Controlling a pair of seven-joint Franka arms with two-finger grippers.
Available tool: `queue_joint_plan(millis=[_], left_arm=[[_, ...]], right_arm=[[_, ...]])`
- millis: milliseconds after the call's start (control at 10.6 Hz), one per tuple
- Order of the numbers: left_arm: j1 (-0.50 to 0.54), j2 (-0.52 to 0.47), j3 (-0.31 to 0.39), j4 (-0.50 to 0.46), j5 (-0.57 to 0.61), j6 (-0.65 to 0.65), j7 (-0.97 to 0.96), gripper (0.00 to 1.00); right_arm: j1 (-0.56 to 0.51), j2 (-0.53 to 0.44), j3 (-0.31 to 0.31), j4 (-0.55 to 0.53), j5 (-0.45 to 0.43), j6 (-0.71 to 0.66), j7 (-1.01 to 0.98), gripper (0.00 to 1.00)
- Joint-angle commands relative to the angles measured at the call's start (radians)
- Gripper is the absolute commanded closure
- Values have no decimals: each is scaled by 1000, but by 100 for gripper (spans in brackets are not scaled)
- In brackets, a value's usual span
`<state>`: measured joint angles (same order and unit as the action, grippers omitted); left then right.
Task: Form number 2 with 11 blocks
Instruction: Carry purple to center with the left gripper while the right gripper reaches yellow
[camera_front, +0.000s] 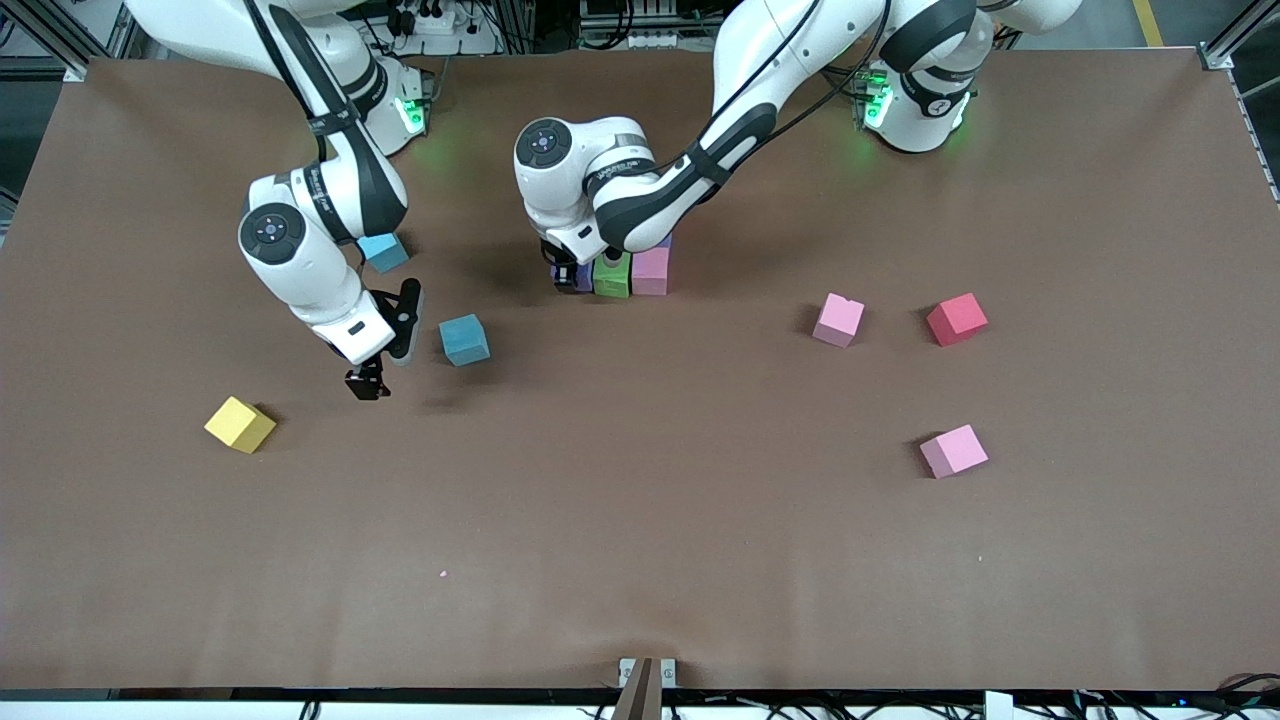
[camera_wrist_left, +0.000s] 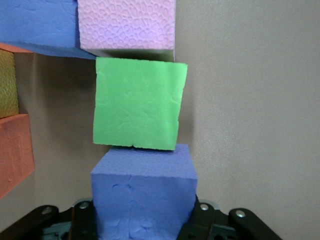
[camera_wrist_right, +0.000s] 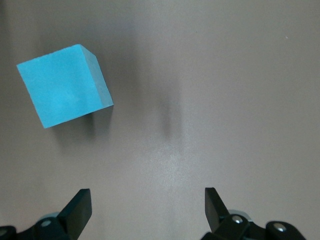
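Left gripper (camera_wrist_left: 145, 220) clamps a purple cube (camera_wrist_left: 144, 192) on the table, touching the green cube (camera_wrist_left: 137, 105) in the row with a pink cube (camera_front: 651, 270). Right gripper (camera_wrist_right: 147, 210) hangs spread wide over bare table (camera_front: 640, 520) near a blue cube (camera_wrist_right: 62, 84). Loose cubes counted in the front view: two pink (camera_front: 838, 320), two blue, one yellow (camera_front: 240, 424), one red (camera_front: 957, 319). No writing is readable.

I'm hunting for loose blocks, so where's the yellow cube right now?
In the front view, the yellow cube lies toward the right arm's end of the table, nearer the camera than the open right gripper.
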<state>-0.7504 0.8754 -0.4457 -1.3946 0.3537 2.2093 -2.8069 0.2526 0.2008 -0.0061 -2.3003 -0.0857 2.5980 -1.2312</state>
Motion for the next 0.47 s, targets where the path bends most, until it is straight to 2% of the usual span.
queue_joint_plan(millis=[0, 377], left_arm=[[-26, 14, 9, 11, 18, -3, -241, 71], [-32, 31, 9, 6, 19, 18, -243, 71]], right_arm=[[-7, -26, 6, -31, -11, 13, -16, 0], [-38, -46, 6, -48, -8, 10, -16, 0]])
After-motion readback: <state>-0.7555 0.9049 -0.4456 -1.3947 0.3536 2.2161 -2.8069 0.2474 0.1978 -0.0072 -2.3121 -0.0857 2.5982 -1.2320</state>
